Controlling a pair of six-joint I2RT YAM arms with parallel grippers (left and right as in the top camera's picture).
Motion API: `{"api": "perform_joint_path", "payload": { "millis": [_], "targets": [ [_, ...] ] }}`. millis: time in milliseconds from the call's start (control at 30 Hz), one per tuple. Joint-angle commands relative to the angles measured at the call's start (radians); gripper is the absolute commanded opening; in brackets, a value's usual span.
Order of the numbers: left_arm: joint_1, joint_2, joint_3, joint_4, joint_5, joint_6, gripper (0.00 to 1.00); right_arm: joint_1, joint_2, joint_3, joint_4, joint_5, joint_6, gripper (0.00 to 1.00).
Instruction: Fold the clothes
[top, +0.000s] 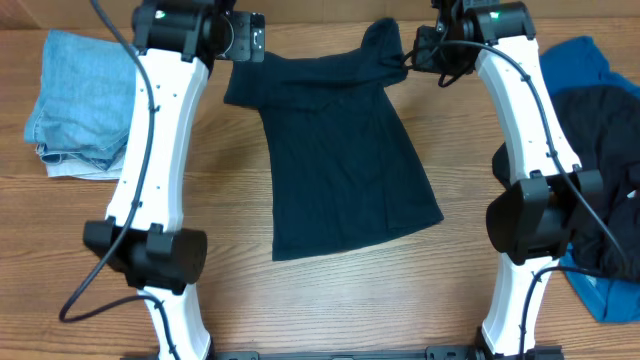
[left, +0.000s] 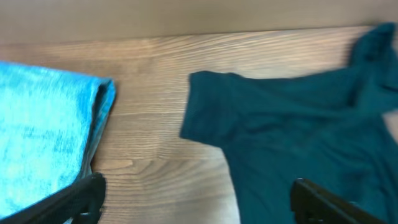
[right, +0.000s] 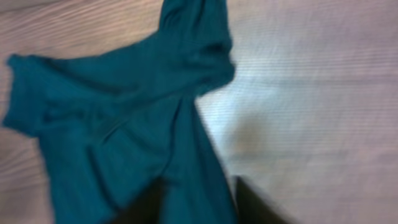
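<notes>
A dark navy short-sleeved shirt (top: 340, 150) lies spread on the wooden table, collar end far from me. My left gripper (top: 245, 40) hovers by its left sleeve, open and empty; the left wrist view shows its fingers (left: 198, 199) wide apart over bare wood, with the shirt (left: 298, 124) to the right. My right gripper (top: 415, 55) is at the right sleeve, which is bunched on the table. In the blurred right wrist view, the shirt (right: 112, 124) runs between the fingers (right: 199, 205). More clothes lie piled at the right: a bright blue shirt (top: 575, 60) and a dark one (top: 610, 130).
A folded pale light-blue garment (top: 80, 100) lies at the far left and also shows in the left wrist view (left: 43, 130). Both arm bases stand at the near edge, on either side of the shirt.
</notes>
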Motion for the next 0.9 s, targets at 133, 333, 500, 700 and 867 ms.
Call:
{"api": "perform_joint_path", "payload": {
  "millis": [133, 333, 500, 700, 867],
  "targets": [
    [-0.005, 0.021, 0.008, -0.042, 0.136, 0.26, 0.68, 0.035, -0.031, -0.074, -0.202, -0.192, 0.055, 0.04],
    [-0.005, 0.153, 0.008, -0.009, 0.162, 0.315, 0.73, 0.077, -0.031, -0.332, -0.175, -0.092, 0.149, 0.04],
    [-0.005, 0.191, 0.008, 0.075, 0.195, 0.348, 0.77, 0.09, -0.031, -0.54, -0.099, -0.094, 0.237, 0.04],
    [-0.005, 0.235, 0.008, 0.139, 0.232, 0.386, 0.82, 0.127, -0.031, -0.728, 0.063, 0.041, 0.371, 0.04],
    [-0.005, 0.267, 0.008, 0.166, 0.232, 0.386, 0.82, 0.089, -0.031, -0.838, 0.16, 0.232, 0.412, 0.04]
  ]
}}
